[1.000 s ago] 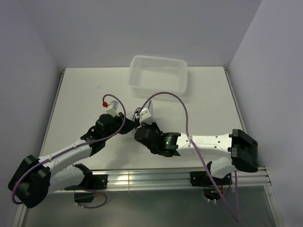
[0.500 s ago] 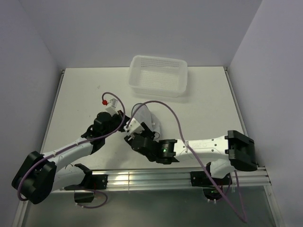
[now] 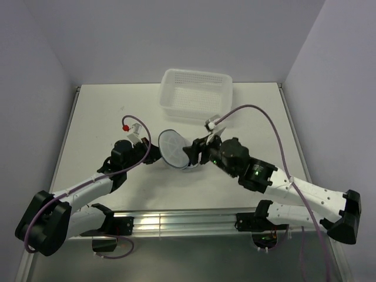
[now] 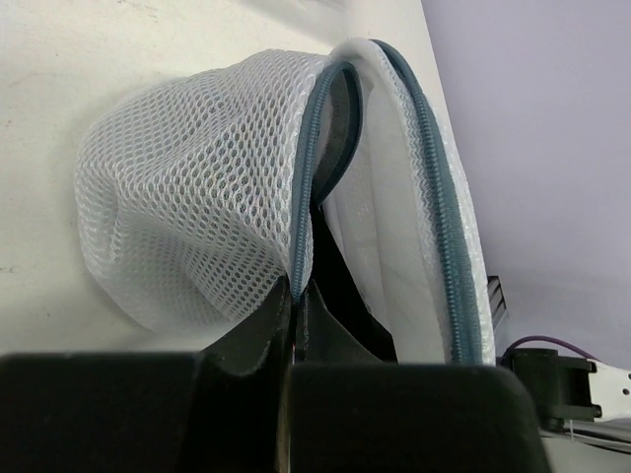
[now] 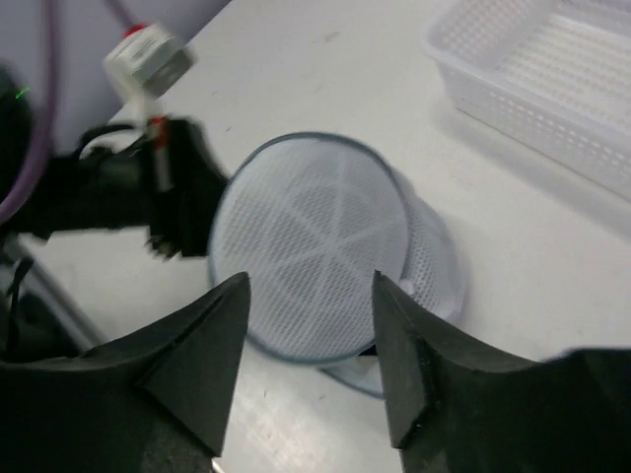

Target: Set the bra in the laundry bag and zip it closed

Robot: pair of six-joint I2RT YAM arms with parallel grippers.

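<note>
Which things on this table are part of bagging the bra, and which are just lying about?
Part of the job:
- laundry bag, tipped on edge, halves partly apart
- left gripper, pinching the bag's zipper rim
- right gripper, open, facing the bag
- bra: cannot be made out clearly

Just lying about:
- white perforated basket, at the far side of the table

a white surface (image 3: 100,117) sits boxed in by plain pale lilac walls (image 3: 176,35) on three sides, evenly lit with soft shadows. a silver metal rail (image 3: 176,222) runs along its near edge.
</note>
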